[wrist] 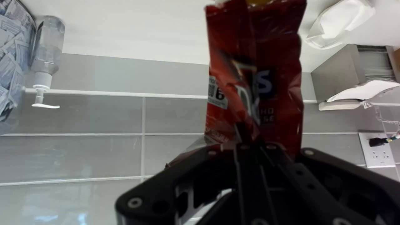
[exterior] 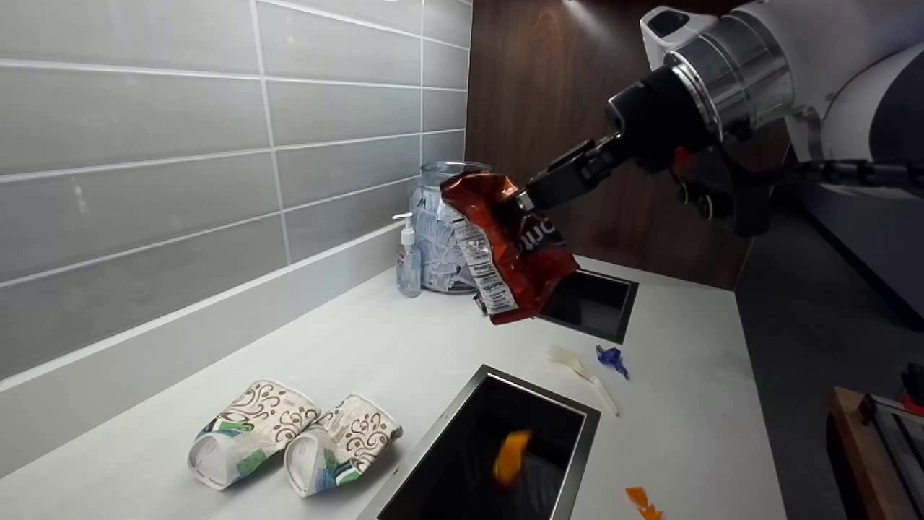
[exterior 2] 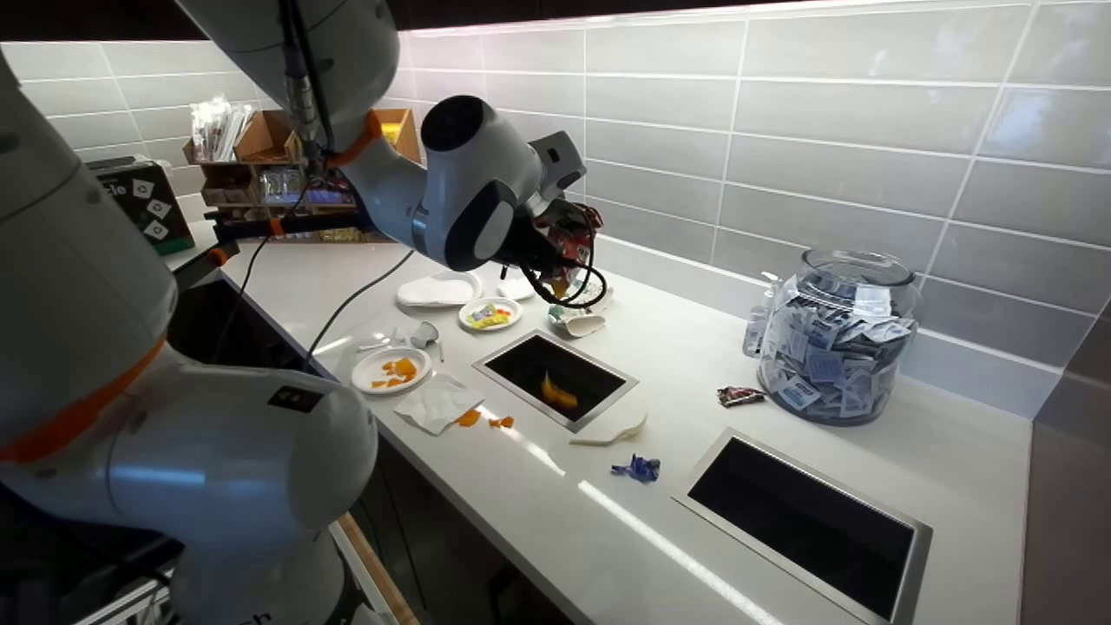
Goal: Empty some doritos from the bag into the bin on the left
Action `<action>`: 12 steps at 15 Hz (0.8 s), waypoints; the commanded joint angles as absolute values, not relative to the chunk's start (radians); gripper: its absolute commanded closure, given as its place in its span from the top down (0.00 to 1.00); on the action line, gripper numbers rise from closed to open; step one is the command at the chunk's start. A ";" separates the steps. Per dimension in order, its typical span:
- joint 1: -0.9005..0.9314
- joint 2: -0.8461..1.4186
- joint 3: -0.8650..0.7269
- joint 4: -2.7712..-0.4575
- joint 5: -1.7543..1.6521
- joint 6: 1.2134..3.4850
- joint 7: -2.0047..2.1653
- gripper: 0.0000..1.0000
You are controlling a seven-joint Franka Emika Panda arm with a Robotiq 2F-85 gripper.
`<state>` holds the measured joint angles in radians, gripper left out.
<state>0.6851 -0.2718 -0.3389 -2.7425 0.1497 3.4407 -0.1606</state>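
Observation:
My gripper (exterior: 514,206) is shut on the red-orange bag (exterior: 538,278), which hangs tilted in the air. In the wrist view the bag (wrist: 281,103) rises beyond the dark fingers, with a bit of yellow-orange at its far edge. The left bin (exterior 2: 588,356), a dark opening with a metal rim, is set in the counter beneath and beside the bag. Over that opening shows a blurred orange chip (exterior: 511,458); an orange streak (exterior 2: 558,397) shows there too. Another orange bit (exterior 2: 560,291) sits at the bag's lower end. What is inside the bag is hidden.
Farther along is another bin (exterior 2: 916,564). By the tiled wall stand a glass jar (exterior 2: 842,347) of packets and a pump bottle (exterior: 408,267). Two patterned cups (exterior: 263,422), a fork (exterior: 588,375), a blue wrapper (exterior: 611,357) and orange pieces (exterior: 642,503) lie around the near bin.

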 commanded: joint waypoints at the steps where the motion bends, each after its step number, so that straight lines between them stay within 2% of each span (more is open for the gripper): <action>1: 0.701 -0.302 -0.347 -2.754 0.135 3.410 -0.184 0.00; 12: 0.732 -0.314 -0.364 -2.753 0.129 3.426 -0.189 0.00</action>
<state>0.7244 -0.2891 -0.3514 -2.7413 0.1316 3.4407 -0.1784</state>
